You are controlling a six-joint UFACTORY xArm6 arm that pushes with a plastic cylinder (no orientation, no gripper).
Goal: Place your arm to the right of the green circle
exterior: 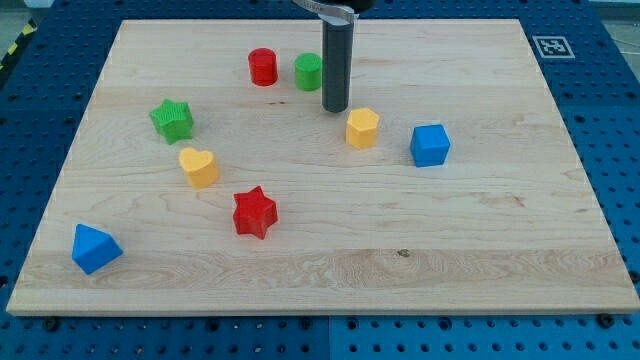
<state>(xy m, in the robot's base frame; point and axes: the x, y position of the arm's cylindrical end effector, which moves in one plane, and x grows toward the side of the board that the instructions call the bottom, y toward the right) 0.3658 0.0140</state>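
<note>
Green circle (308, 72) sits near the surface's (500, 250) top edge, beside the red cylinder (263, 67), with the arm's tip (334, 109) just to its right and slightly below. No fingers exist on this rod. Any drift leftward risks nudging the circle; rightward lies the yellow hexagon (362, 128).

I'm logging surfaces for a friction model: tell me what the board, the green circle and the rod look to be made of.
Board: pale wood, matte, with visible grain lines and a small knot.
Green circle: probably plastic; uniform colour, faint ridges, possibly printed.
Rod, ending in my tip at the circle's right: dark, smooth, slightly glossy; metal or plastic, can't tell.
</note>
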